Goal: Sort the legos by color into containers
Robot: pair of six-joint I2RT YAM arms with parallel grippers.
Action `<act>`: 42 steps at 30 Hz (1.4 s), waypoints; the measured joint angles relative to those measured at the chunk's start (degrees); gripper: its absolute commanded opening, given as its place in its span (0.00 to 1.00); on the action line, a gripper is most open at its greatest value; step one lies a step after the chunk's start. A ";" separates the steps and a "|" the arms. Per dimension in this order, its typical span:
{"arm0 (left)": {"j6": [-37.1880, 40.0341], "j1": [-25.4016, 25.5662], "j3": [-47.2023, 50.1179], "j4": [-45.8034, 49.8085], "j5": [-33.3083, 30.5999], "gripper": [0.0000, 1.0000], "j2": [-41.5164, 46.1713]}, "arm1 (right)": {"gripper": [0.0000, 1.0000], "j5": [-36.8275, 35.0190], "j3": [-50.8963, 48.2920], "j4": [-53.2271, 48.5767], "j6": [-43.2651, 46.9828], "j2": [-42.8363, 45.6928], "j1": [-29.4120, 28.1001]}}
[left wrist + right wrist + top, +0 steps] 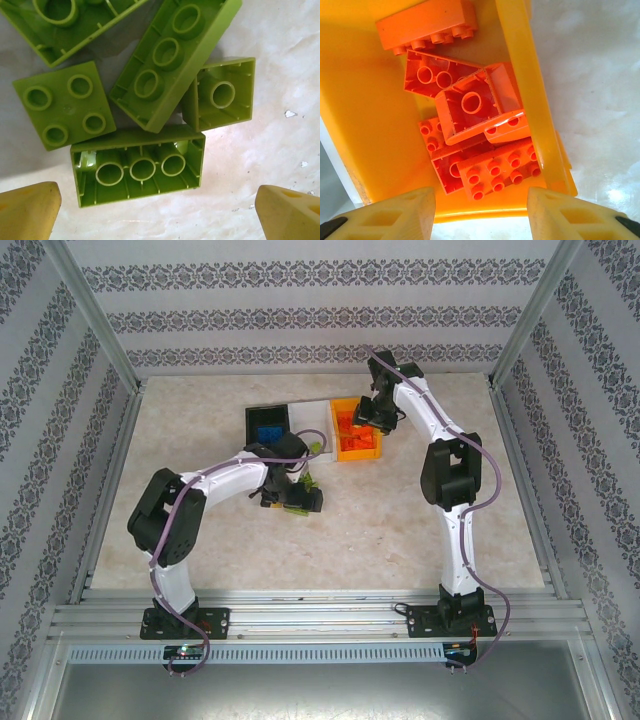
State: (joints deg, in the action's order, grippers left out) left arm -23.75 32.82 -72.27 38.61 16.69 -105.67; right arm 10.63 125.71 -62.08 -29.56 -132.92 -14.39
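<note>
Lime green studded plastic bricks (137, 167) lie in a loose cluster on the pale marbled counter (280, 60), to the left of the small orange rectangular plastic bin (360, 455) and nearer the arm bases than it. The left wrist view shows five of them. A long one lies underside up just beyond the fingertips, and a square one sits studs up at its far left corner. A second long one lies underside up and slanted, overlapping its neighbours. A small one lies underside up to the right, and part of another is cut off at the top edge. The left arm's yellow fingers (27, 210) are spread wide apart — one at each lower corner of that view, with bare counter between them and the nearest long brick just ahead.

Inside the orange bin sit the orange-red plastic bricks (470, 105), about six in a heap. Some are studs up and some underside up, and one square brick leans on those beneath it. The right arm's yellow fingers (390, 215) are also apart — poised over the bin's near rim, gripping nothing.

From overhead, a white rectangular plastic bin (310, 415) stands against the orange bin's left side. A black rectangular plastic bin (250, 425) stands against the white one's left side, with blue plastic bricks (267, 430) in it.
</note>
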 measured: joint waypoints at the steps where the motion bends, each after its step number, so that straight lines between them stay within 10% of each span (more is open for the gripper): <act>1: 0.17 0.09 -0.28 0.13 -0.17 1.00 -0.35 | 0.53 0.02 -0.13 0.11 0.00 0.00 0.00; 21: 2.97 0.57 -3.15 2.14 -4.57 0.67 -5.66 | 0.53 1.14 -15.87 5.86 -1.25 11.67 0.04; 37: 2.75 0.57 -4.11 5.38 -3.21 0.64 -1.11 | 0.52 2.49 -29.92 11.85 -3.69 19.74 0.04; 42: 2.97 -0.35 -10.78 8.72 -3.04 0.64 1.46 | 0.73 -5.27 -31.71 13.38 -1.79 27.15 -1.66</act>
State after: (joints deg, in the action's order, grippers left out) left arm -20.78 32.47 -83.05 47.33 13.65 -104.20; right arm 5.37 94.00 -48.71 -31.35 -105.78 -16.05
